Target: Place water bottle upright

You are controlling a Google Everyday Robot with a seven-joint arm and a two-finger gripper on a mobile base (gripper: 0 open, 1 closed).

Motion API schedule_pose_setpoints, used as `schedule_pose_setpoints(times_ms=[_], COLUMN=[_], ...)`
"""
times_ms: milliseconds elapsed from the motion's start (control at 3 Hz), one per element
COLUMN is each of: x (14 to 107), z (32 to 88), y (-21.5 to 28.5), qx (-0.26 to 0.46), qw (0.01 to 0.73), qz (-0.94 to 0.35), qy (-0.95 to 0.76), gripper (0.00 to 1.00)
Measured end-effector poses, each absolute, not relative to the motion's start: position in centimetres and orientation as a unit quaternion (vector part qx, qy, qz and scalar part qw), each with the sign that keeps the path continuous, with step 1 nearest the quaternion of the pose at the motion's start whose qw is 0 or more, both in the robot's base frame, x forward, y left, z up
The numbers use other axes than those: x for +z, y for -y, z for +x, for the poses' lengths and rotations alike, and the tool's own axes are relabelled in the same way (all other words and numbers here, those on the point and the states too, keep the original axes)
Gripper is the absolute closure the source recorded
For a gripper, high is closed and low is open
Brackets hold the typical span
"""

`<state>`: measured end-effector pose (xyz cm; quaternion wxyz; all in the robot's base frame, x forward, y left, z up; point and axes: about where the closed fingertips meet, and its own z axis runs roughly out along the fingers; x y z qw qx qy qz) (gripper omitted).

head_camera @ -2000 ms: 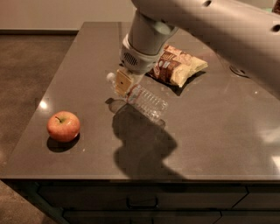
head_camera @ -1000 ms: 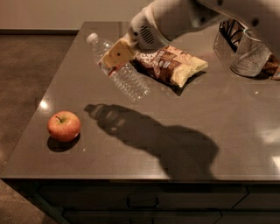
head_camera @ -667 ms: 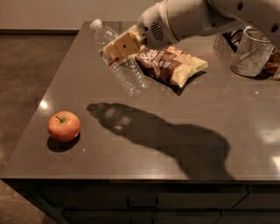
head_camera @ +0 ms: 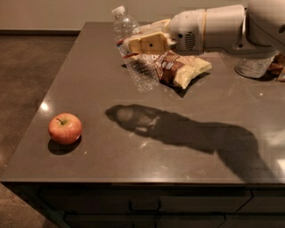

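One gripper (head_camera: 139, 40) up at the back of the grey countertop (head_camera: 89, 89), reaching in sideways from the right. Gripping the water bottle (head_camera: 139, 73) tight, tan fingers (head_camera: 149, 43) pinching it right around the middle. Held up off the surface, going by the shadow, and not quite vertical: white cap (head_camera: 118, 10) on top and leaning left, base angled down to the right. Hanging just in front of a chip bag (head_camera: 185, 67) lying flat; touching it or not, can't tell. Casting a big dark shadow (head_camera: 178, 129) across the middle of the counter. Red apple (head_camera: 65, 128) sitting on its own near the front left edge, well apart from the bottle. Clear glass cup (head_camera: 254, 67) at far right, mostly hidden behind the arm (head_camera: 213, 29).
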<state>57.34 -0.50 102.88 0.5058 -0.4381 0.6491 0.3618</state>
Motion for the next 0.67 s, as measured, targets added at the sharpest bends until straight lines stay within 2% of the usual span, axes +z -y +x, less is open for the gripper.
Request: schedule_pose_setpoints(times_ms=[667], x=[102.2], z=[57.2], y=[3.4], qx=[0.359], qw=[0.580], qz=[-0.456], qy=[-0.572], gripper=[1.00])
